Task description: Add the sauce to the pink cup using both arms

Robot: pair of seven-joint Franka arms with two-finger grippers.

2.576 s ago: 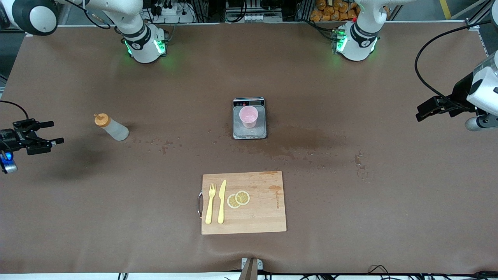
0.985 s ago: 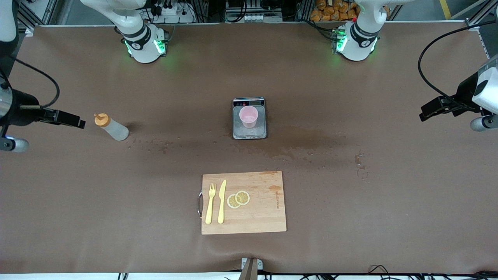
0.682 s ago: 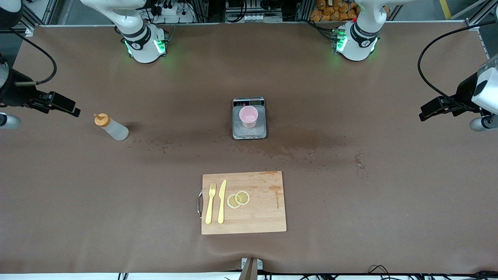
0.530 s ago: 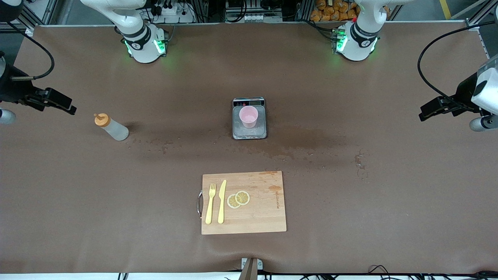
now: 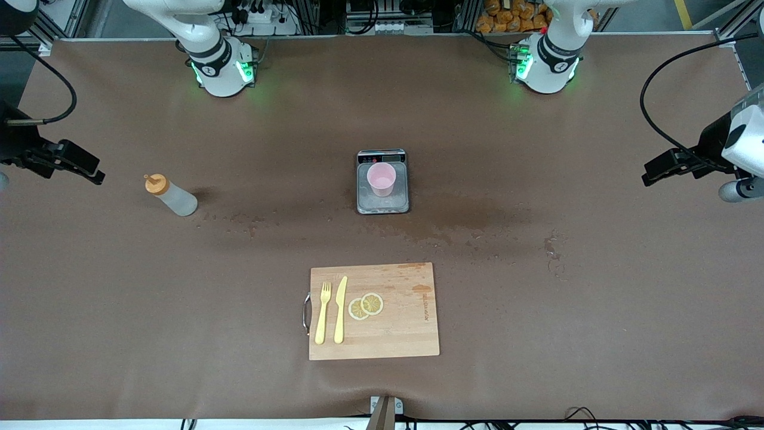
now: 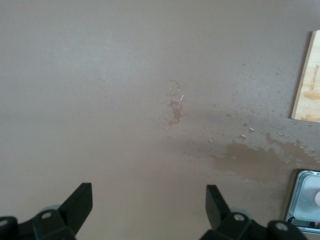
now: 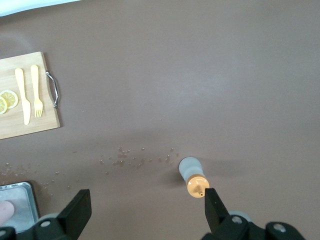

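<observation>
The sauce bottle (image 5: 171,197), whitish with an orange cap, stands upright toward the right arm's end of the table. My right gripper (image 5: 89,170) hangs open over the table beside it, apart from it. The right wrist view shows the sauce bottle (image 7: 193,176) below, close to one finger, with the right gripper (image 7: 146,204) holding nothing. The pink cup (image 5: 381,179) stands on the grey scale (image 5: 382,205) at the table's middle. My left gripper (image 5: 655,170) waits open and empty over the left arm's end of the table; the left gripper (image 6: 149,199) sees bare tabletop between its fingers.
A wooden cutting board (image 5: 394,334) lies nearer the front camera than the scale, carrying a yellow fork (image 5: 323,313), a yellow knife (image 5: 340,310) and lemon slices (image 5: 365,306). Wet stains (image 5: 465,222) spread on the brown table cover beside the scale and near the bottle.
My right gripper has drawn back from the sauce bottle toward the right arm's end of the table. The left arm, the bottle and the cup have stayed put.
</observation>
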